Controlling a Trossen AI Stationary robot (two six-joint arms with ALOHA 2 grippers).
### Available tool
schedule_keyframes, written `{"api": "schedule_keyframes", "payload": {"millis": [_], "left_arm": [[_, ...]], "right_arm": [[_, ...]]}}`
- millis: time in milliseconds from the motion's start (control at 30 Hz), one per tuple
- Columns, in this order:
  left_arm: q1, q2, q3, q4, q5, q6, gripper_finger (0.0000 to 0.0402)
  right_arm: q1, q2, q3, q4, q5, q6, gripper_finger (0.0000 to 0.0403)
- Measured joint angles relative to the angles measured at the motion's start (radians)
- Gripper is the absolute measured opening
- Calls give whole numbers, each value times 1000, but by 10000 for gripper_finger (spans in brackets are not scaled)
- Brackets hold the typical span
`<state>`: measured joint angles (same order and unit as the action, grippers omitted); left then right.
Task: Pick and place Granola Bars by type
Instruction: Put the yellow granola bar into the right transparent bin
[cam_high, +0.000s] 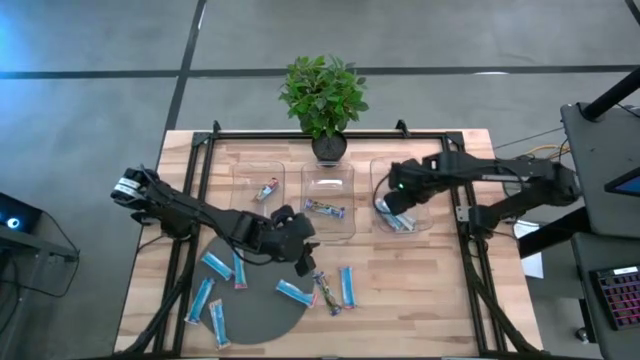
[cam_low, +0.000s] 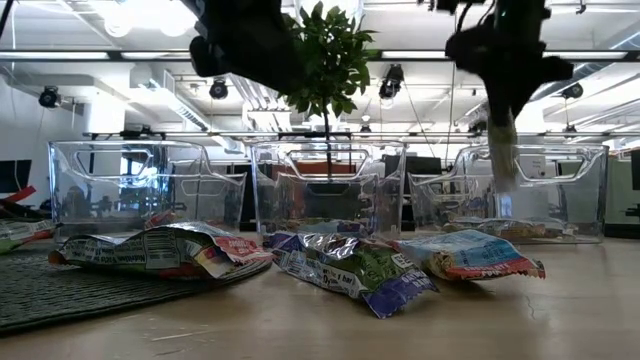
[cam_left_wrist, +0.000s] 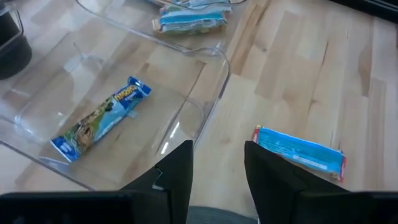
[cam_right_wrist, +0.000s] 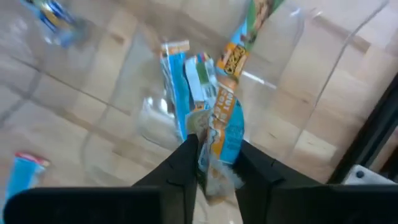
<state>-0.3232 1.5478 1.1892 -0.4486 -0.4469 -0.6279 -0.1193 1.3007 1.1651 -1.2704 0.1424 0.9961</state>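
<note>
The right claw (cam_right_wrist: 216, 163) released a blue bar (cam_right_wrist: 225, 127) over the right tray (cam_high: 432, 222); the left claw (cam_left_wrist: 217, 171) hung open, empty, beside the middle tray (cam_high: 350, 222).

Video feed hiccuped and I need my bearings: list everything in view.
Loose bars: seven, six blue, one multicoloured, on mat and wood before the trays.
Trayed bars: one multicoloured left, one multicoloured middle, blue pile right.
Trays: three, clear, in a row.
Mat: one, dark grey, front left.
Plant: one, green, back edge.
Left end effector: open, empty, near middle tray.
Right end effector: releasing blue bar, over right tray.
</note>
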Motion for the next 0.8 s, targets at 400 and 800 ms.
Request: {"api": "schedule_keyframes", "payload": {"millis": [400, 800], "left_arm": [[-61, -15, 0, -133, 0, -178, 127], [-197, -44, 0, -412, -19, -488, 126]], "right_arm": [[-104, 45, 6, 9, 57, -181, 208], [-31, -51, 6, 177, -21, -186, 237]]}}
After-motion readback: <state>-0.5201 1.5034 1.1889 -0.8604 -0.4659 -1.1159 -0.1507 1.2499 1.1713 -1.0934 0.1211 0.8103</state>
